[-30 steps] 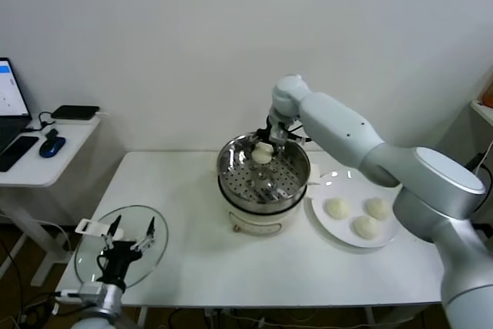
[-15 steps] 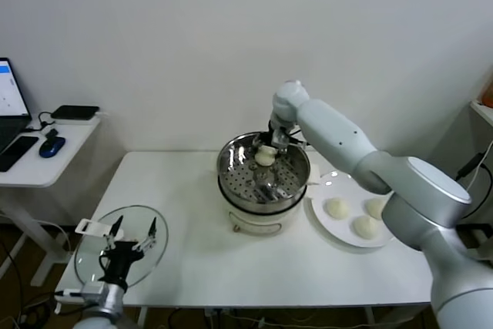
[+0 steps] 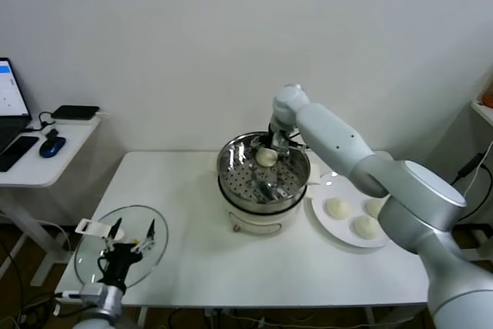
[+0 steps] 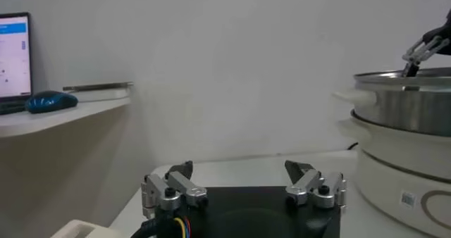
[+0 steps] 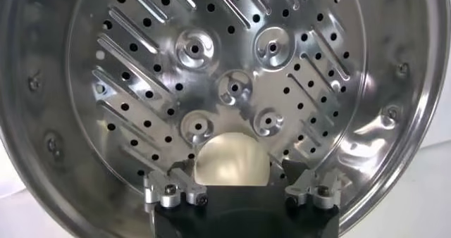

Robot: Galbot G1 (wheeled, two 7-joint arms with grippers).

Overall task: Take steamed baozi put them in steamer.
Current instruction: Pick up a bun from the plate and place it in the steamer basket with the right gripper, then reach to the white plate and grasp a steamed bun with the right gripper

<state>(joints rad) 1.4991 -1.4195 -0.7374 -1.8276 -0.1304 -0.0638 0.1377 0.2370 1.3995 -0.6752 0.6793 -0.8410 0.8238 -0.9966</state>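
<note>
White table [image 3: 192, 260] carries the steamer [image 3: 263, 199]; one baozi [image 3: 266, 157] sits on its perforated floor at the far side, between the spread fingers of the right end effector [image 3: 271, 146]. Three baozi [image 3: 337, 208] wait on the plate [image 3: 327, 225] beside the steamer. Left end effector [image 3: 129, 238], spread, hangs over the glass lid [image 3: 92, 256]

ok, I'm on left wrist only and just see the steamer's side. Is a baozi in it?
Observer: Yes, one baozi lies on the perforated floor of the steamer, toward its far side.
Operator: Right pincer gripping it?
Observer: No, the right pincer stands open, with a finger on each side of the bun.
Operator: How many to go?
Observer: Three baozi sit on the white plate, to the robot's right of the steamer.
</note>
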